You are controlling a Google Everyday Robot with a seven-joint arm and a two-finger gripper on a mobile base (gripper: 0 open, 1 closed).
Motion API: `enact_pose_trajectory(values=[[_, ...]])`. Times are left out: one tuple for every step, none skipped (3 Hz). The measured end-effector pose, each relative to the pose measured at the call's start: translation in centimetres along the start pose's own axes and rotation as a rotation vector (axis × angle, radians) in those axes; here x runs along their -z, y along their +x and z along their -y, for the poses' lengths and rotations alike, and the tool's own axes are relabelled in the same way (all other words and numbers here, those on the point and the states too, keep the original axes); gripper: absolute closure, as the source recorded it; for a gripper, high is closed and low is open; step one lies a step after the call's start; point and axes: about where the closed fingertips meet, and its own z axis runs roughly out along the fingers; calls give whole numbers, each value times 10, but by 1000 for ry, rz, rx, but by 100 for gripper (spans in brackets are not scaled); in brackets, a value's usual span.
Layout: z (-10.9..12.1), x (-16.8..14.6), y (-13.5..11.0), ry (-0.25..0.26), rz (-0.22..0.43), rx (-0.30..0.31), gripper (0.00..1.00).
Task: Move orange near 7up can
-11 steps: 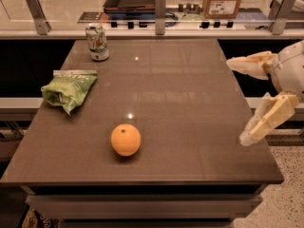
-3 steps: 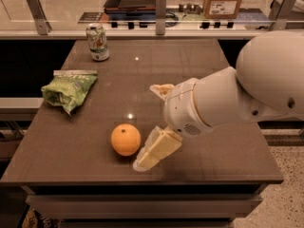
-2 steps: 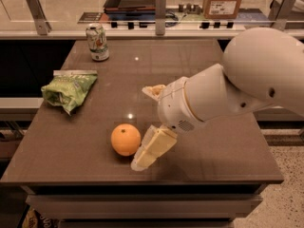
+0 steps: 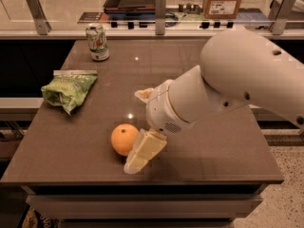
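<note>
One wide-spread gripper (image 4: 139, 129) sits beside the orange (image 4: 123, 139), chip bag (image 4: 69, 90) and 7up can (image 4: 97, 42) beyond.

Beneath gripper (image 4: 135, 131), near front edge: dark brown rectangular tabletop (image 4: 213, 151). Well left of gripper, slightly beyond: crumpled green plastic chip bag (image 4: 69, 88). Far beyond, rightward: brown cardboard box (image 4: 223, 1).

Cream-white pincer (image 4: 135, 131) beside the orange (image 4: 123, 139) (silver-green 7up can (image 4: 97, 42), green bag (image 4: 69, 90))

We look from a single camera set high above the counter's (image 4: 71, 151) near edge, tilted down toward its far edge, close enough that the top fills our view. The gripper (image 4: 135, 131) hangs near the near edge's middle, fingers apart.
</note>
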Motion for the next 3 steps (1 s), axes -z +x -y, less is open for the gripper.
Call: enact_pose_trajectory(values=[[-6,-8,-2,-3,-36,20,0],[-8,-14,-5,-14,-58,39,0],[-9,-13,-6,-12,-60,43,15]])
